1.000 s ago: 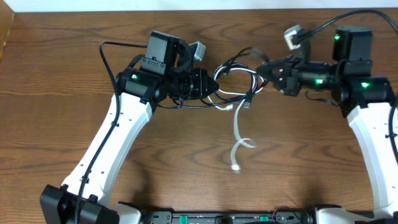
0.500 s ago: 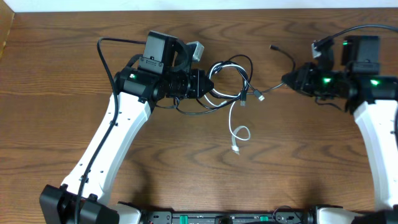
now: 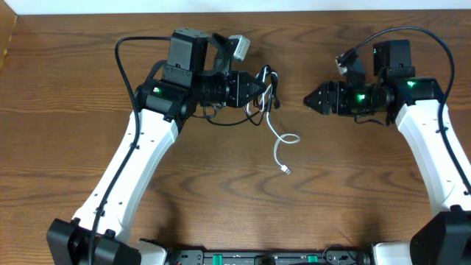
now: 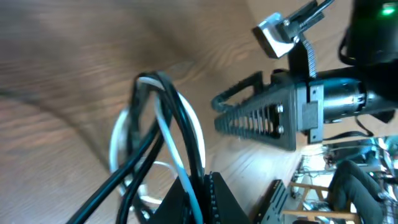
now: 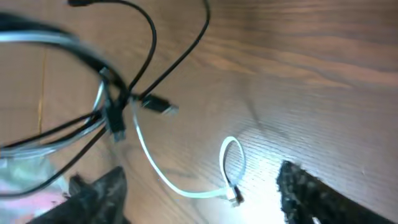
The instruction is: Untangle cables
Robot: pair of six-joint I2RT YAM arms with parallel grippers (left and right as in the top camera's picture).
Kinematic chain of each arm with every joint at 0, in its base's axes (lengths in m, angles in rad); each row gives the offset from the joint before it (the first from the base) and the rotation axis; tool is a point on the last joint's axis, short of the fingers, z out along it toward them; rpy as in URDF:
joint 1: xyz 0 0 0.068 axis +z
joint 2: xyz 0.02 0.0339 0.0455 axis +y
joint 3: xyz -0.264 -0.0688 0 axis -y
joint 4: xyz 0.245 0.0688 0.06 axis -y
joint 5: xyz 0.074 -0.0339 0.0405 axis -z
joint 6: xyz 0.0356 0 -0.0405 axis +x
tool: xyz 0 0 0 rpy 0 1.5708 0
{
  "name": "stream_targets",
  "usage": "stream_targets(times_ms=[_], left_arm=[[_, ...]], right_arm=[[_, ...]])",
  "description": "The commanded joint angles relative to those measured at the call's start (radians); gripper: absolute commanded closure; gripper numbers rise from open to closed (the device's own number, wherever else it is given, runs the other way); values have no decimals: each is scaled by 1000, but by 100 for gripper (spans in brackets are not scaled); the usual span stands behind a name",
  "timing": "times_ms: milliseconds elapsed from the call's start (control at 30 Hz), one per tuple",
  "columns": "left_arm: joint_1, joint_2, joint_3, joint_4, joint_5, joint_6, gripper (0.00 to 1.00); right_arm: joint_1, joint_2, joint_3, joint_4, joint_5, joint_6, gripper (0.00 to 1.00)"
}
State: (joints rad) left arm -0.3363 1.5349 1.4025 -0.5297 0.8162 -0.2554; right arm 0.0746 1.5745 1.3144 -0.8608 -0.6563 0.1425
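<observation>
Both cords look light, limp and a bit springy, so I judge they will slip and coil back rather than resist. The best hold is a free run of the black cable (image 5: 153,34) beside the knot, not a plug end. The left gripper (image 3: 256,87) is pressed together on the tangled bundle at upper middle of the overhead view, the white cable (image 3: 278,156) trailing down across the table (image 3: 88,44). The right gripper (image 3: 309,100), right of the bundle and apart from it, has its jaws spread wide on nothing.
</observation>
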Motion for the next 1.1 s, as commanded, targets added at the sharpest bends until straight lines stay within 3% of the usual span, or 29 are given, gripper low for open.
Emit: stream_targets(times_ms=[0, 233, 533, 867, 1000, 1067], left_arm=[[5, -18, 9, 8, 64, 19, 93], [5, -18, 9, 19, 102, 8, 93], [5, -18, 9, 67, 118, -125, 92], [5, -18, 9, 65, 126, -124, 93], [5, -18, 9, 64, 126, -124, 92], [5, -18, 9, 64, 126, -124, 92]], right_arm=[[8, -22, 14, 0, -84, -152, 23], [25, -22, 13, 65, -115, -118, 27], [147, 45, 13, 183, -31, 19, 34], [193, 83, 13, 196, 243, 149, 67], [193, 84, 13, 192, 244, 149, 98], [192, 84, 13, 192, 244, 149, 99]])
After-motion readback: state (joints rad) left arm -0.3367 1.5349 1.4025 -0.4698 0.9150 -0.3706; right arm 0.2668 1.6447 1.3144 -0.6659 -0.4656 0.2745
